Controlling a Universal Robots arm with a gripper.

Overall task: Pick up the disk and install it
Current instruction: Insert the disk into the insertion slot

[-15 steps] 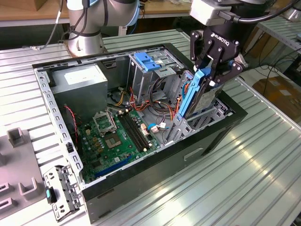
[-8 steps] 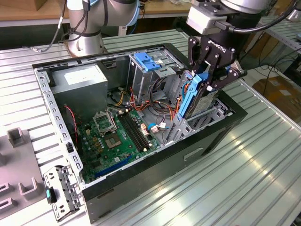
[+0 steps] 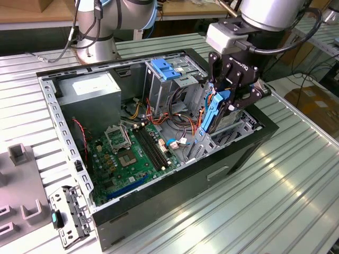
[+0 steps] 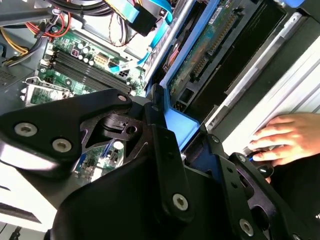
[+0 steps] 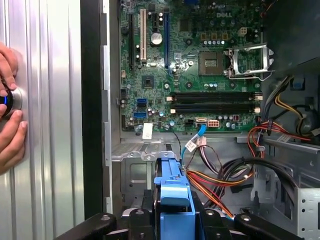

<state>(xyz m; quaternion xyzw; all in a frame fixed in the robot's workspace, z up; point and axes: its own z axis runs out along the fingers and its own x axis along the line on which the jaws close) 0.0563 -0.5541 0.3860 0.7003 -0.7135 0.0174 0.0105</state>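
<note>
**Disk pinched on edge over the open case**

The gripper (image 3: 231, 106) has its jaws pressed onto the disk (image 3: 217, 112). In the second wrist view a black finger (image 4: 162, 150) lies against the blue carrier rail. The disk stands on edge, slightly tilted, right of centre in the exterior view, over the drive bay at the right end of the computer case (image 3: 175, 182). Whether it touches the bay cannot be told.

The case lies open on a ribbed aluminium table (image 3: 275, 190). It holds a green motherboard (image 3: 132, 153) at centre, a grey power-supply box (image 3: 90, 92) at upper left and a light-blue latch plate (image 3: 164, 69) at top centre.

In the first wrist view, a person's hand (image 5: 10, 135) rests on the table beside the case, fingers on a round silver button (image 5: 15, 100). Grey fixtures (image 3: 21, 153) sit at the exterior view's lower left, with a wooden bench (image 3: 37, 13) along the top.
</note>
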